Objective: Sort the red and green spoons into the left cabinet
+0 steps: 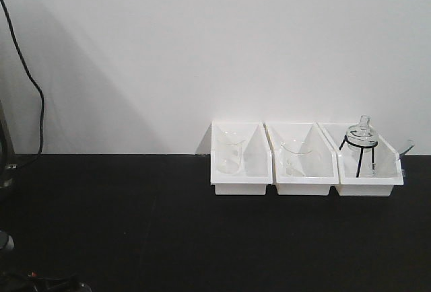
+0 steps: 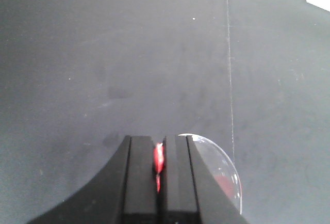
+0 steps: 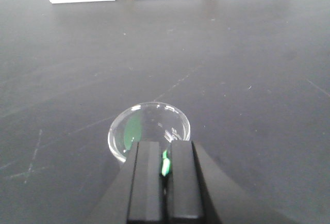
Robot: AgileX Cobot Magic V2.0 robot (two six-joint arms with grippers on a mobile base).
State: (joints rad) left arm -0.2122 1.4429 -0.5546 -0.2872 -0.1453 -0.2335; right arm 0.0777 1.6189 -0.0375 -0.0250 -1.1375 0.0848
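1. The left gripper (image 2: 160, 144) is clenching the thin bright red plastic spoon (image 2: 158, 159) between its black fingers (image 2: 143, 182). The spoon is showing edge-on in the narrow gap.
2. The right gripper (image 3: 165, 146) is pinching the thin bright green plastic spoon (image 3: 165, 163) the same way, jaws closed tight on it.
3. Both grippers are hovering over the black matte tabletop (image 2: 129, 53). A clear round glass dish (image 3: 149, 128) is lying just under the right one, and a clear curved glass rim (image 2: 221, 175) is sitting beside the left fingers.
4. The left cabinet, the leftmost white bin, is showing in the front view. The front camera is catching the white plastic bins of glassware (image 1: 306, 164) by the wall.
5. Judged step: lifting the green spoon out of its glass dish, while the left gripper stays still with the red one.
6. To do it well, the right arm should be rising straight off the glass before swinging left, gripping firmly, since slim handles are likely to pivot.
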